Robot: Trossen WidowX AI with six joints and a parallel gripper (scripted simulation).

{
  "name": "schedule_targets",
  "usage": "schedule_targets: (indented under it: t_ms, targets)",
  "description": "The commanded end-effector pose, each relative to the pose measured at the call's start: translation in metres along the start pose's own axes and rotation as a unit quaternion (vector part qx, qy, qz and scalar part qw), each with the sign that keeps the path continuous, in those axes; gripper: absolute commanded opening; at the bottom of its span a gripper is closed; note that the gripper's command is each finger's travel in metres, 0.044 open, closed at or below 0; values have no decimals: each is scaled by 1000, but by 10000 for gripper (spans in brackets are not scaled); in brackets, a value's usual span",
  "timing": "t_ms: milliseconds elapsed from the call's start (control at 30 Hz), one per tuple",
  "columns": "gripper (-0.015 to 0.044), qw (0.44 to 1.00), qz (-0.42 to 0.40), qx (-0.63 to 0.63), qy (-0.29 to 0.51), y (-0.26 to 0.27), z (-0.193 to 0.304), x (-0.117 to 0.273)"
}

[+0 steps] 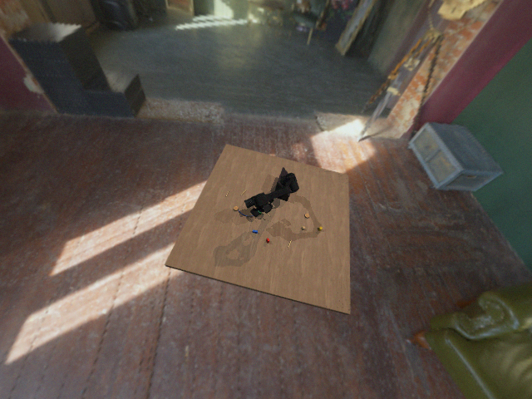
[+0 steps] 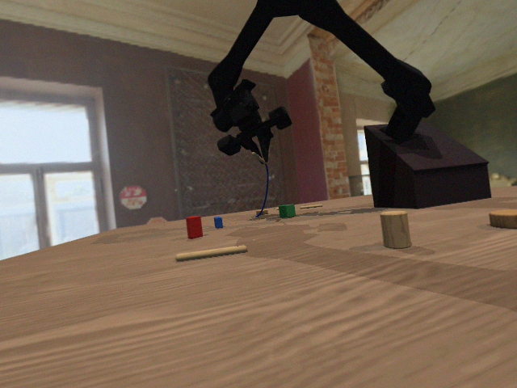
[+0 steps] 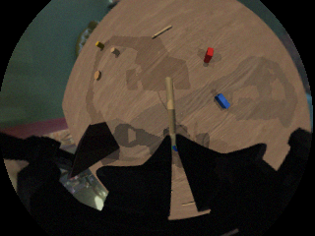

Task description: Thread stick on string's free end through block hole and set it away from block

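Loose stick (image 2: 211, 253) before two small blocks (image 2: 194, 227) (image 2: 218, 221), cylinder (image 2: 396, 229) to their right, round disc (image 2: 504, 218) farther right

sunlit floor streaks, shadowed tabletop, bright windows, soft blur, wrist view vignetted

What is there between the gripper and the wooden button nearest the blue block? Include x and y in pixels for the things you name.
A blue string (image 1: 243, 214) (image 2: 267, 183) (image 3: 174, 147) curves from the gripper (image 1: 263, 215) (image 2: 266, 161) (image 3: 172, 138) down toward that button (image 1: 235, 209) (image 2: 262, 212); exterior view.
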State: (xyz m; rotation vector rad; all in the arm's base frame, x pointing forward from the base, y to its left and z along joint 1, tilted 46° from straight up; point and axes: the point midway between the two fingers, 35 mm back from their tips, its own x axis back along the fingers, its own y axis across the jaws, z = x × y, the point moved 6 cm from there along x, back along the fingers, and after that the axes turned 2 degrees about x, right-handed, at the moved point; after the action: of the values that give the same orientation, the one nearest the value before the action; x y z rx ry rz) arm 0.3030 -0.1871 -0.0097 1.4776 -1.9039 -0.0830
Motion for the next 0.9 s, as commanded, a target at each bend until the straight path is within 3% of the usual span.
schedule_targets:
  t_ms: [0, 433, 867]
  targets:
    - [0, 997, 0, -71, 3, -2, 0, 1]
    - [0, 956, 0, -292, 8, -3, -1, 1]
    - [0, 867, 2, -498, 12, -5, -2, 1]
